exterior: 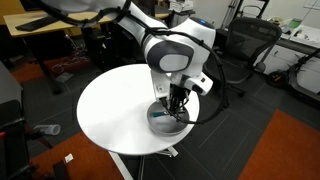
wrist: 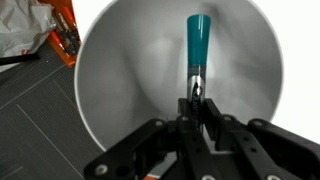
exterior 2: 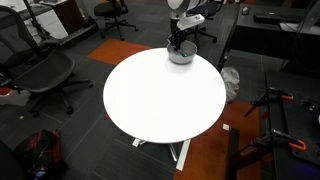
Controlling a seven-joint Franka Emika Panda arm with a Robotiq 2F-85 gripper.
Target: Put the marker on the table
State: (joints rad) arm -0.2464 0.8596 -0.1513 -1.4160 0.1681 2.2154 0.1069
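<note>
- Marker [wrist: 197, 38]: slim teal barrel, with its dark end toward the end effector [wrist: 196, 102]. It lies within the silver-grey bowl [wrist: 105, 70], teal end out over the bowl's floor. Shows as a small teal strip in the first exterior view.
- End effector: fingers closed on the marker's dark end. In both exterior views it reaches down into the bowl [exterior: 167, 121] [exterior 2: 181, 55].
- Bowl sits close to the rim of the round white desk [exterior: 105, 110] [exterior 2: 160, 100]; a wide plain top stretches away from it.
- Office chairs [exterior 2: 45, 72] [exterior: 250, 40] stand apart from the desk. Orange carpet [exterior: 290, 150] lies beside its base.
</note>
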